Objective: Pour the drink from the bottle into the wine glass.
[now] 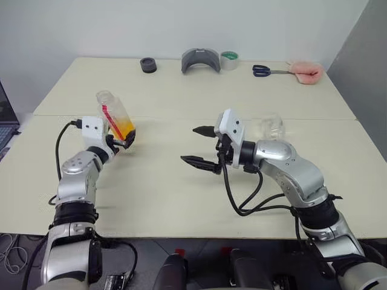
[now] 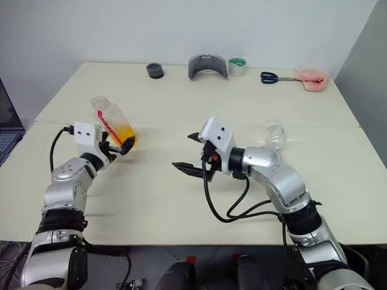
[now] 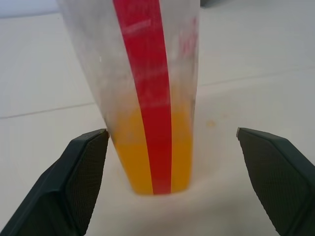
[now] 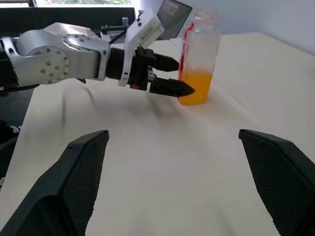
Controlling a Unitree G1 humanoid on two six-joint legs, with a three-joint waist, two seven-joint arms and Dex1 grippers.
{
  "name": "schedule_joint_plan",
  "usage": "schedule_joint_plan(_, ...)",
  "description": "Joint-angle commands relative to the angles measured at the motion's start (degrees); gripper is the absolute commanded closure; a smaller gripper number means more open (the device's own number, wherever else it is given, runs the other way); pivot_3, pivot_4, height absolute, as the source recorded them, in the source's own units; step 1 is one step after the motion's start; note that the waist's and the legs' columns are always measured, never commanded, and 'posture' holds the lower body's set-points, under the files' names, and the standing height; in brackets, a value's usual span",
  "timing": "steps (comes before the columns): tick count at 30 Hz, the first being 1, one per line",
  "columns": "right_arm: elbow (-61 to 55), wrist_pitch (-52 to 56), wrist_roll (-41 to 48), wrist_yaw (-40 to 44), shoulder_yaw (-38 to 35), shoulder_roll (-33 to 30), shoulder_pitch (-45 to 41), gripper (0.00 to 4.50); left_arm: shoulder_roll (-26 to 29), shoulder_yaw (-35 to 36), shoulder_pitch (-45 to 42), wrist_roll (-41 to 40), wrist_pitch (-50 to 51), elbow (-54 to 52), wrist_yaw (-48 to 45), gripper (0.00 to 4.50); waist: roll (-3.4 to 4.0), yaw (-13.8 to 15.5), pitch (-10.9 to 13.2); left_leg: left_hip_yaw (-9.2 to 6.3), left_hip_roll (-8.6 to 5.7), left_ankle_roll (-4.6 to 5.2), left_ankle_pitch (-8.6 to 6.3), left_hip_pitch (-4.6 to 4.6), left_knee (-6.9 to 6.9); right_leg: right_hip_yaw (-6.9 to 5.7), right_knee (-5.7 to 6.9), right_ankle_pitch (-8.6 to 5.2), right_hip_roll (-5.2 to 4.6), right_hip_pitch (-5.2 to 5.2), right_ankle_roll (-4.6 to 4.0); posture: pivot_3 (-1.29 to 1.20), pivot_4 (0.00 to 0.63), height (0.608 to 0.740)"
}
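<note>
bottle [image 1: 117,117] stands uncapped on the table's [image 1: 181,181] left side, between the released left gripper [image 4: 167,73] fingers. thin, light, slick plastic, a third full: best gripped low at the drink [image 3: 150,152]. right gripper [image 1: 198,146] hangs spread, empty.

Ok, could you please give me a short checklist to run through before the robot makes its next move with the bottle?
1. The bottle stands upright on the table: ok.
2. Cap off, neck open for pouring: ok.
3. The drink is in the bottle: ok, it fills the lower part.
4. The left gripper is around the bottle: ok for placing, but its fingers are open, so there is no grip yet.
5. The right gripper is free: ok, open and empty above the table.
6. The wine glass is upright and ready: cannot tell, the right arm partly hides it.
</note>
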Motion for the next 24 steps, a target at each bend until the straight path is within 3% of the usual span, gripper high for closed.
schedule_joint_plan(1,-2.32,-0.45,-0.35,-0.03,-0.68,-0.6,1.29,0.0,0.31,0.9,3.13,-0.52,0.97,-7.1,0.43,0.04,-0.01,0.0,0.0,0.0,0.0,0.0,0.0,0.01,0.0,0.01,0.0,0.0,0.0,0.01,0.0,0.0,0.15,0.74)
schedule_joint_plan(16,-8.83,2.63,1.31,-0.2,-3.76,-3.94,6.91,0.0,3.28,0.62,24.08,-4.03,7.07,-31.24,-7.2,0.04,0.0,0.05,0.0,0.01,0.09,0.02,-0.01,0.03,-0.04,0.07,-0.05,0.0,-0.06,0.03,0.0,0.0,0.15,0.74)
schedule_joint_plan(21,-12.55,9.66,7.77,-2.21,-13.72,-6.29,6.55,0.0,3.33,-1.68,26.54,-6.76,8.52,-39.67,-11.25,0.04,-0.01,0.15,0.0,0.01,0.09,0.02,-0.02,0.05,-0.04,0.03,-0.06,-0.01,-0.05,0.1,0.0,0.0,0.15,0.74)
schedule_joint_plan(24,-7.37,17.62,11.62,-4.68,-23.6,-10.64,2.22,0.0,3.8,-4.78,22.98,-10.12,12.01,-42.88,-15.43,0.04,0.0,0.25,0.0,0.01,0.02,0.03,-0.02,0.09,-0.02,0.0,-0.09,0.0,-0.05,0.23,0.01,0.0,0.15,0.74)
